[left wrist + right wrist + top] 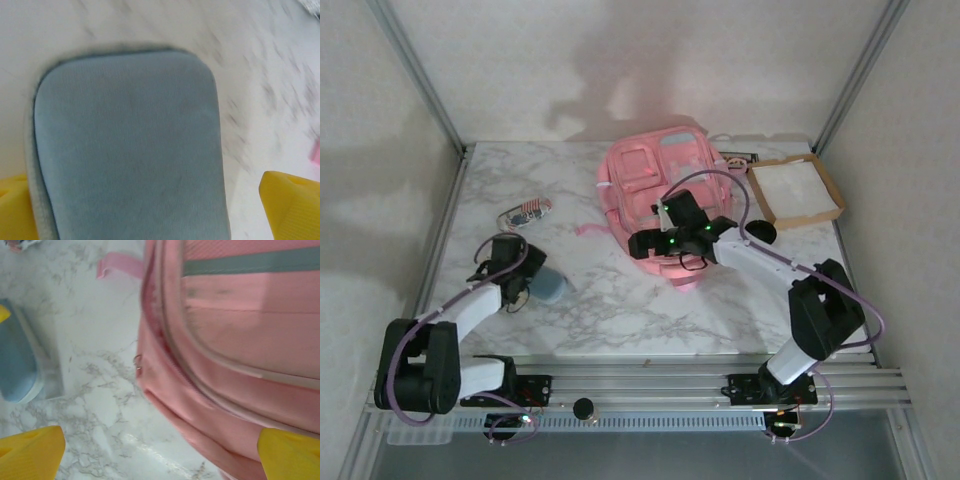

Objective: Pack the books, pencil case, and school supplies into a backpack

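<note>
Straddling a blue-grey pouch [125, 145], left jaws gape wide; right jaws gape wide over the pink backpack [235, 340].

I see the pink backpack [655, 185] lying front-up at mid-worktop [620, 300]. The grey-blue pencil case [550, 287] lies flat, off to its left.
</note>
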